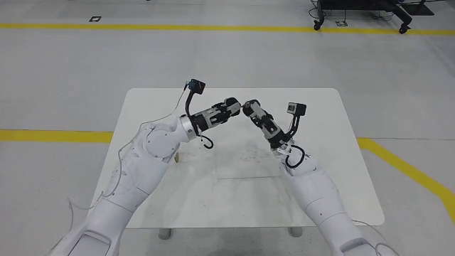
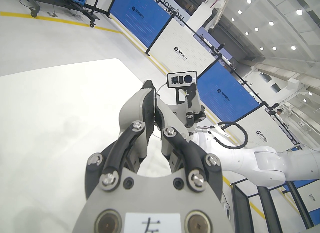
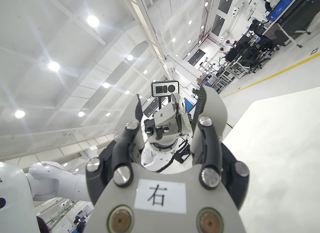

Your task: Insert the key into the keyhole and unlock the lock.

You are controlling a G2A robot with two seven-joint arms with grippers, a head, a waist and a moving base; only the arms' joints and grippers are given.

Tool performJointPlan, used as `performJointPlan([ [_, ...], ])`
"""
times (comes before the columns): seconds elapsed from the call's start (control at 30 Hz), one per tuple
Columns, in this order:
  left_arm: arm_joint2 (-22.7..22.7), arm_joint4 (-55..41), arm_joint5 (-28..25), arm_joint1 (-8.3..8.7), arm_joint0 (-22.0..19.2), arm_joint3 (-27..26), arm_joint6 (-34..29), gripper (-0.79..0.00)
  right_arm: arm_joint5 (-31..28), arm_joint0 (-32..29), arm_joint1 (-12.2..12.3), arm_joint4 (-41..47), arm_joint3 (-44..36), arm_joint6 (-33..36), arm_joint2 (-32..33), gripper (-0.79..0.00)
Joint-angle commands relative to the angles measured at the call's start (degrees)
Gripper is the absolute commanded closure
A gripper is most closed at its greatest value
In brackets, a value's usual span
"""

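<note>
Both arms meet in the air over the middle of the white table (image 1: 313, 185). My left gripper (image 1: 231, 107) (image 2: 153, 95) is shut, its pads pressed on a small silver piece with a rounded end (image 3: 182, 106), which looks like the key. My right gripper (image 1: 249, 107) (image 3: 170, 103) faces it tip to tip and stands open, one finger on each side of the left gripper's tips. Nothing is gripped by the right gripper's fingers (image 2: 192, 95). I cannot make out a lock body.
The tabletop (image 2: 50, 118) lies well below both grippers. A black wheeled rack (image 1: 362, 0) stands on the floor beyond the far right corner, past a yellow floor line (image 1: 213, 26). Blue and white partition panels (image 2: 175, 51) stand off to one side.
</note>
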Motion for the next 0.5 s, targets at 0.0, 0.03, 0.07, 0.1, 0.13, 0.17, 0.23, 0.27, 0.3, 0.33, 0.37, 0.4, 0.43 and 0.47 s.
performJointPlan([
  [0.0, -0.2, -0.99, -0.24, 0.01, -0.04, 0.19, -0.61, 0.0, 0.0, 0.0, 0.0, 0.0, -0.01, 0.0, -0.02, -0.785],
  [0.03, -0.31, -1.61, -0.52, 0.02, -0.06, 0.29, -0.98, 0.0, 0.0, 0.0, 0.0, 0.0, -0.01, 0.0, -0.02, -0.785],
  [0.07, -0.38, -2.29, -0.9, 0.03, -0.11, 0.42, -1.48, 0.0, 0.0, 0.0, 0.0, 0.0, -0.01, 0.0, -0.02, -0.785],
  [0.1, -0.44, -3.0, -1.27, 0.03, -0.17, 0.61, -2.05, 0.0, 0.0, 0.0, 0.0, 0.0, -0.01, 0.0, -0.02, -0.785],
  [0.13, -0.45, -3.95, -1.5, 0.02, -0.24, 0.82, -2.84, 0.0, 0.0, 0.0, 0.0, 0.0, -0.01, 0.0, -0.02, -0.785],
  [0.17, -0.41, -5.18, -1.68, 0.01, -0.4, 1.06, -3.97, 0.0, 0.0, 0.0, 0.0, 0.0, -0.01, 0.0, -0.02, -0.785],
  [0.23, -0.43, -7.45, -1.87, 0.02, -0.97, 1.77, -6.47, 0.0, 0.0, 0.0, 0.0, 0.0, -0.01, 0.0, -0.02, -0.785],
  [0.27, -0.24, -9.8, -1.62, 0.02, -1.37, 2.18, -9.25, 0.0, 0.0, 0.0, 0.0, 0.0, -0.01, 0.0, -0.02, -0.785],
  [0.3, -0.25, -11.11, -1.51, 0.04, -1.71, 2.35, -10.88, 0.0, 0.0, 0.0, 0.0, 0.0, -0.01, 0.0, -0.02, -0.785],
  [0.33, -0.6, -12.2, -1.17, 0.18, -2.37, 2.77, -12.91, 0.0, 0.0, 0.0, 0.0, 0.0, -0.01, 0.0, -0.02, -0.785],
  [0.37, -0.99, -12.61, -0.85, 0.38, -3.01, 2.8, -14.98, 0.0, 0.0, 0.0, 0.0, 0.0, -0.01, 0.0, -0.02, -0.785],
  [0.4, -1.34, -13.42, -0.2, 0.64, -3.6, 2.59, -18.11, 0.0, 0.0, 0.0, 0.0, 0.0, -0.01, 0.0, -0.02, -0.785],
  [0.43, -2.03, -14.01, 1.11, 1.0, -4.34, 2.2, -21.36, 0.0, 0.0, 0.0, 0.0, 0.0, -0.01, 0.0, -0.02, -0.785],
  [0.47, -3.05, -13.12, 2.36, 1.51, -5.14, 1.61, -24.12, 0.0, 0.0, 0.0, 0.0, 0.0, -0.01, 0.0, -0.02, -0.785],
])
